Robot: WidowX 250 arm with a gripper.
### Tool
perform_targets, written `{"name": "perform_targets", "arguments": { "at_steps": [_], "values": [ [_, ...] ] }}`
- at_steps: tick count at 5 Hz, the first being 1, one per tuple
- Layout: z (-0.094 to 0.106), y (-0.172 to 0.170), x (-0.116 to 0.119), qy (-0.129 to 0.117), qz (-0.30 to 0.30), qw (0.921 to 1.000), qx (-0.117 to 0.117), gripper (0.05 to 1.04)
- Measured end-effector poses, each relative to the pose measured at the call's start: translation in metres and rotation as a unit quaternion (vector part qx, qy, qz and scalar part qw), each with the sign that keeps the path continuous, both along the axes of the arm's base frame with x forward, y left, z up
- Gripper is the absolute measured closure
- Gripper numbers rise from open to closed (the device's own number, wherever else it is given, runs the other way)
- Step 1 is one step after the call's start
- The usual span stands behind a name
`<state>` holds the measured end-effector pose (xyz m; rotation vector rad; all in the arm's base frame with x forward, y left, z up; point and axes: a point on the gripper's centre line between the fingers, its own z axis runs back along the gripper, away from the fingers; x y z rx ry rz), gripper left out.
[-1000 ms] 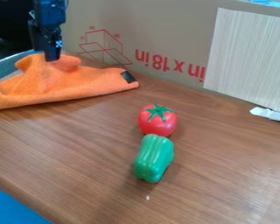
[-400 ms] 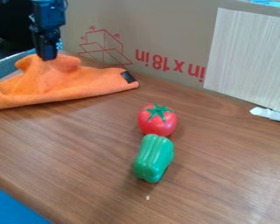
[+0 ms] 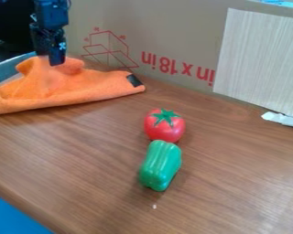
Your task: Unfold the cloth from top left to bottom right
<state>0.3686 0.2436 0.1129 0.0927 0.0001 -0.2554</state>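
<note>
The black gripper (image 3: 55, 63) hangs at the upper left, its lower end over the back part of the orange cloth, between two raised bumps. The orange cloth (image 3: 66, 89) lies bunched on the left of the wooden table, running out to the left edge of the view, with a black tag on its right corner. Whether the gripper touches or holds the cloth I cannot tell.
A red toy tomato (image 3: 165, 127) sits mid-table, with a green toy pepper (image 3: 160, 165) right in front of it. Behind stands a cardboard box wall (image 3: 143, 27) with a pale wood panel (image 3: 259, 59). A grey-blue rim (image 3: 3, 71) shows behind the cloth.
The gripper has shifted very slightly, its lower end now a little farther right and lower than in the middle frame. The cloth, tomato and pepper have not visibly moved.
</note>
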Motion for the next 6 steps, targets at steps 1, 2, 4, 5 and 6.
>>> {"name": "perform_targets", "arguments": {
  "at_steps": [1, 2, 4, 5, 6],
  "values": [
    [0.015, 0.007, 0.001, -0.013, 0.015, 0.9998, 0.007, 0.082],
    [0.013, 0.013, 0.001, -0.01, 0.025, 0.9993, 0.024, 0.082],
    [-0.01, 0.021, 0.0, 0.015, 0.046, 0.9981, 0.038, 0.082],
    [-0.014, 0.022, -0.001, 0.021, 0.05, 0.9978, 0.038, 0.127],
    [-0.015, 0.02, 0.002, 0.012, 0.042, 0.9986, 0.03, 0.381]
  ]
}}
